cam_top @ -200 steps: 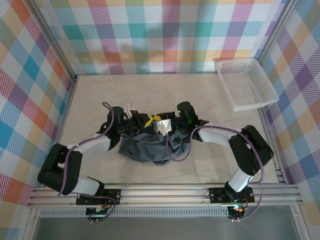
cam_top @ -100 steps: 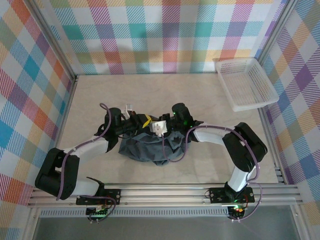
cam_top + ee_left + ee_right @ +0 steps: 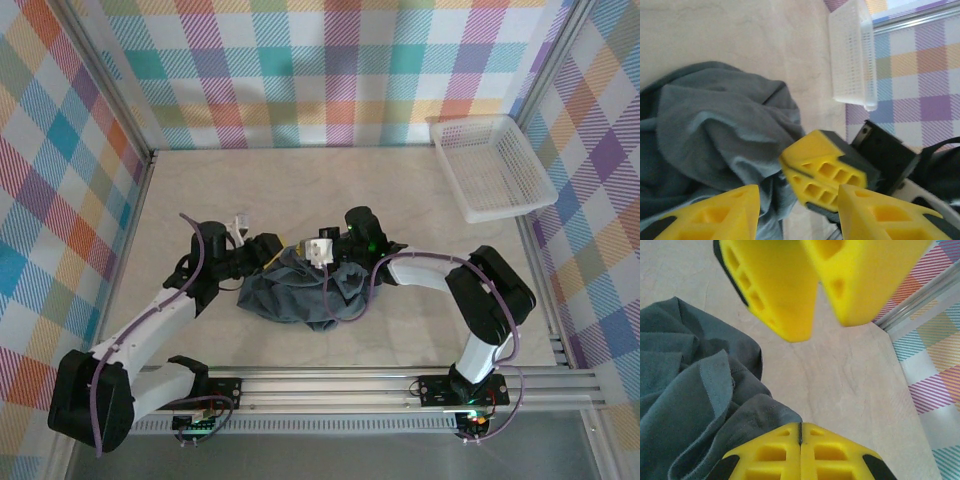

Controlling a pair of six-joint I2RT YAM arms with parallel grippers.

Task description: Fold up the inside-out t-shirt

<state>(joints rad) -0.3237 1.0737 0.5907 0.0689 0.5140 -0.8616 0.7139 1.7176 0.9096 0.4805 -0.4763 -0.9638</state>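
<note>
The inside-out t-shirt (image 3: 300,295) is a crumpled dark slate-grey heap at the table's middle front; its folds also show in both wrist views (image 3: 715,115) (image 3: 685,405). My right gripper (image 3: 303,252) (image 3: 800,425) is at the heap's far edge, shut on a hem of the cloth that runs in under its tips. Facing it, my left gripper (image 3: 280,256) (image 3: 797,210) is open with nothing between its fingers (image 3: 775,285). The right gripper's closed yellow fingers (image 3: 825,172) sit just ahead of that gap.
A white mesh basket (image 3: 492,165) (image 3: 852,55) stands at the back right corner by the checked wall. Bare beige table (image 3: 330,185) lies behind the shirt and to the left. A metal rail (image 3: 330,385) bounds the near edge.
My left gripper has opened, let go of the cloth and drawn back to the left. My right gripper has shut on the shirt's edge where the two met.
</note>
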